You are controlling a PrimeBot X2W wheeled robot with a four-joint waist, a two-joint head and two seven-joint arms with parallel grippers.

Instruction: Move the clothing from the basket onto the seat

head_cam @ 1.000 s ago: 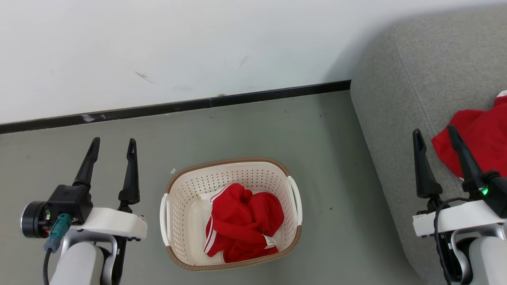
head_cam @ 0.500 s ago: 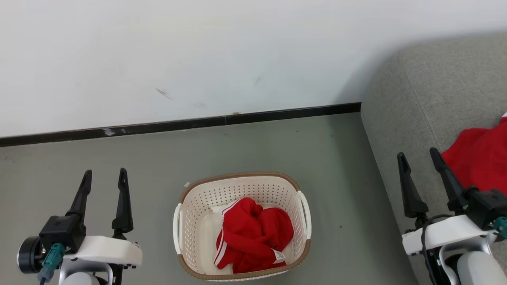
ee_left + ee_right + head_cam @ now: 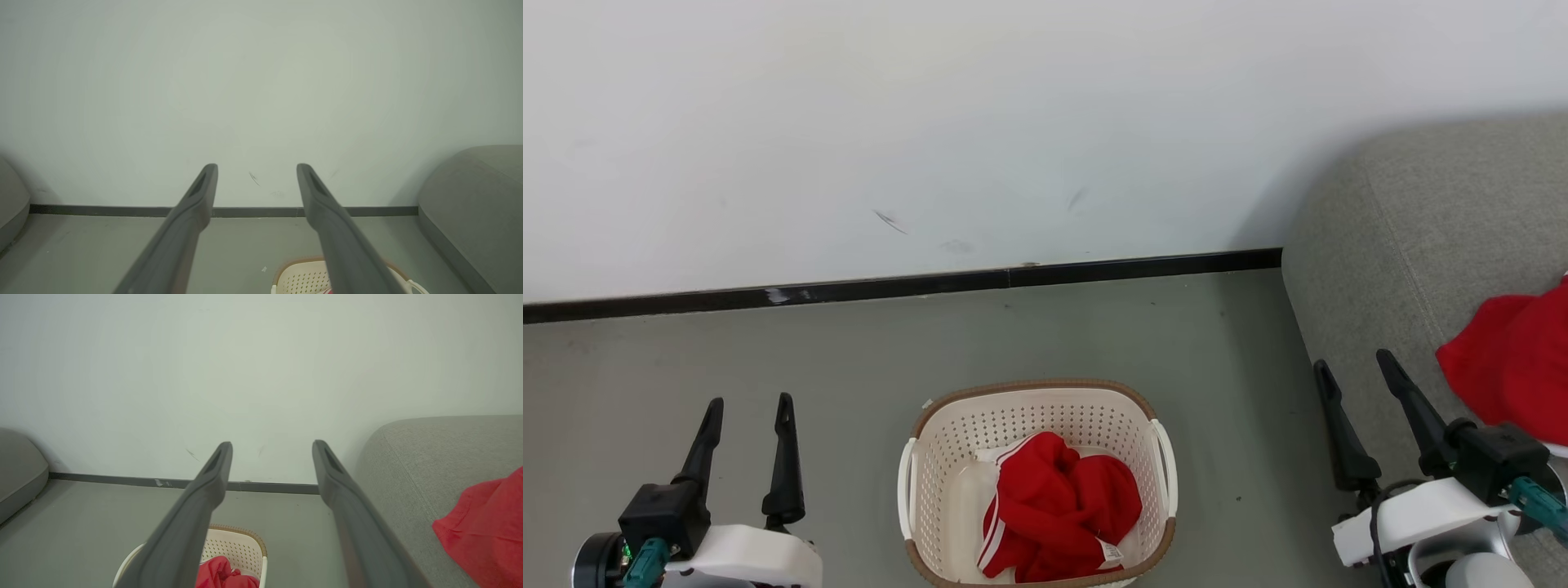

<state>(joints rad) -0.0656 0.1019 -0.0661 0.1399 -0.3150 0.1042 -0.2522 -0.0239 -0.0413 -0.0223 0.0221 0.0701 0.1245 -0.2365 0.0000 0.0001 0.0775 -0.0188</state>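
With left end effector (image 3: 749, 400) and right end effector (image 3: 1352, 360) gaping empty, I'm aiming to pinch the clothing (image 3: 1062, 514) centrally, clearing the basket (image 3: 1033, 385) rim.

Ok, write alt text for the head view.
A cream basket on the grey floor holds a crumpled red garment; a second red garment lies on the grey sofa at right. The left tool and right tool stand open and empty at either side.
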